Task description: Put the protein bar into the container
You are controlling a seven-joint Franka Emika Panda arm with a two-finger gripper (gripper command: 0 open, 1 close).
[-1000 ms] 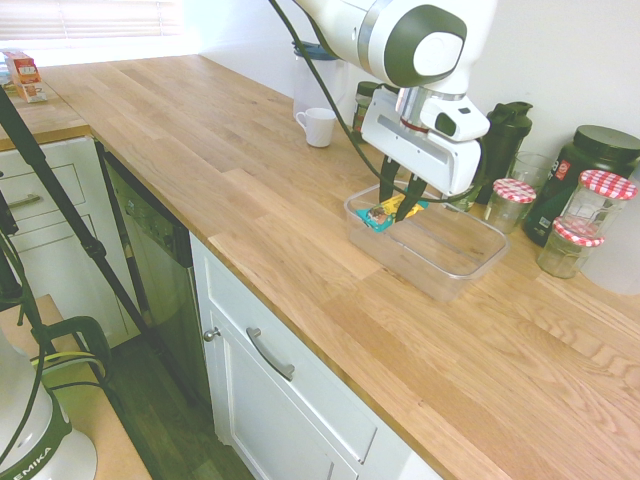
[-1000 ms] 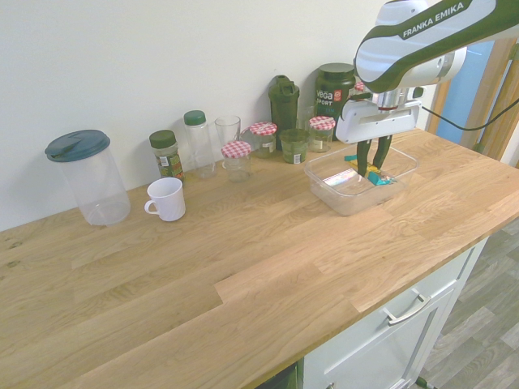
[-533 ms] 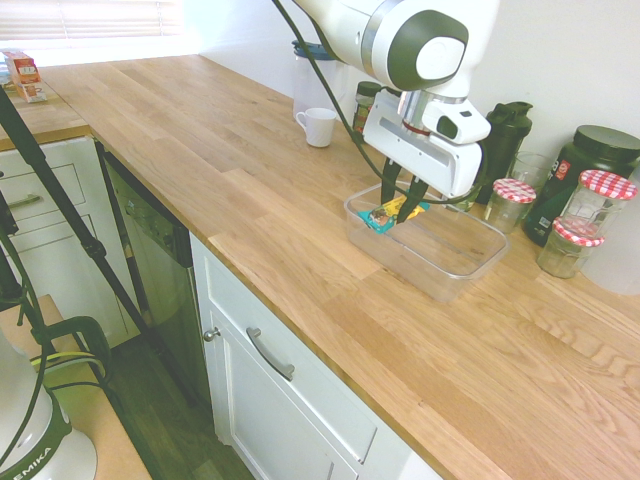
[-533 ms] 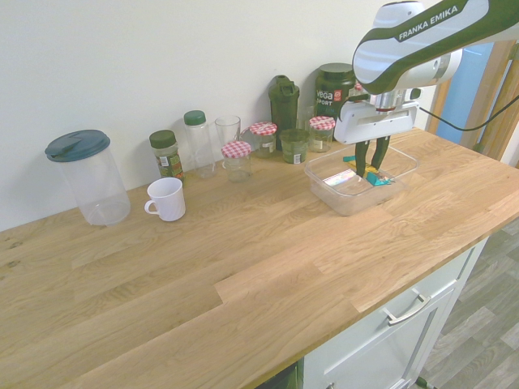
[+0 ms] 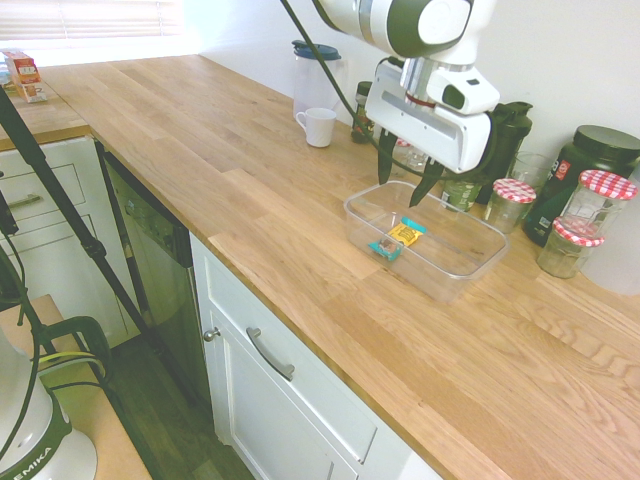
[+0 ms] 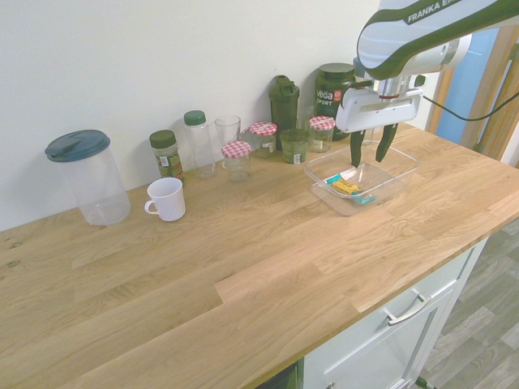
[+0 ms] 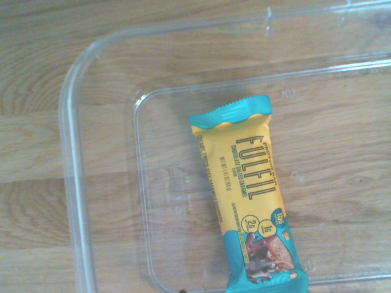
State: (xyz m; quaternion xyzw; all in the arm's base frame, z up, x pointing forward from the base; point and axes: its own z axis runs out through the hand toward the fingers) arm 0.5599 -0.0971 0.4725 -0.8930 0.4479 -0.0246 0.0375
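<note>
The protein bar [image 5: 400,239] [image 6: 347,185] [image 7: 247,198], yellow-orange with teal ends, lies flat on the floor of the clear plastic container [image 5: 470,268] [image 6: 345,203] [image 7: 76,201], near one corner. My gripper [image 5: 403,181] [image 6: 371,151] hangs open above the tub, clear of its rim, with nothing between its dark fingers. The bar lies free below it.
Behind the tub stand jars with red-checkered lids [image 5: 513,203] [image 6: 321,133], a dark shaker bottle [image 6: 284,101] and a black tub of powder [image 5: 585,165]. A white mug [image 6: 166,198] and a clear pitcher [image 6: 87,177] stand further along the wooden counter [image 5: 180,140].
The gripper opened and let go of the protein bar, which dropped flat onto the container's floor. The gripper then rose above the tub.
</note>
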